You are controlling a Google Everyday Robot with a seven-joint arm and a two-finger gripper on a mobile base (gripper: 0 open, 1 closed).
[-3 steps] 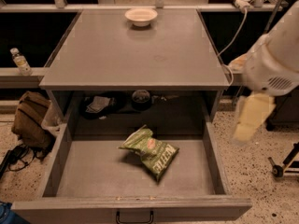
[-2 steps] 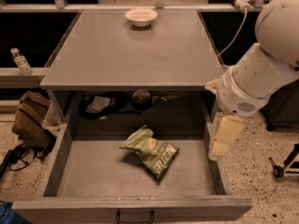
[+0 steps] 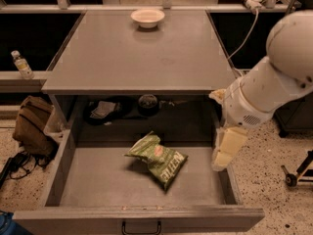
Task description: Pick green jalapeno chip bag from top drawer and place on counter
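Top drawer (image 3: 93, 182) seen pulled open below the counter (image 3: 146, 58). Green jalapeno chip bag (image 3: 159, 159) found lying flat on the drawer bottom, roughly mid-drawer, slightly right of centre. Its long axis is set diagonally, from far-left to near-right. The crimped end is pointed far-left; the lettered end is pointed near-right. A reddish mark is noted near its middle.

Gripper (image 3: 226, 150) is hung pointing down at the drawer's right side wall, on the white arm (image 3: 274, 82). It is kept to the right of the bag, apart from it, not touching. Released or clenched: fully open.

White bowl (image 3: 147, 17) noted at the counter's far edge.
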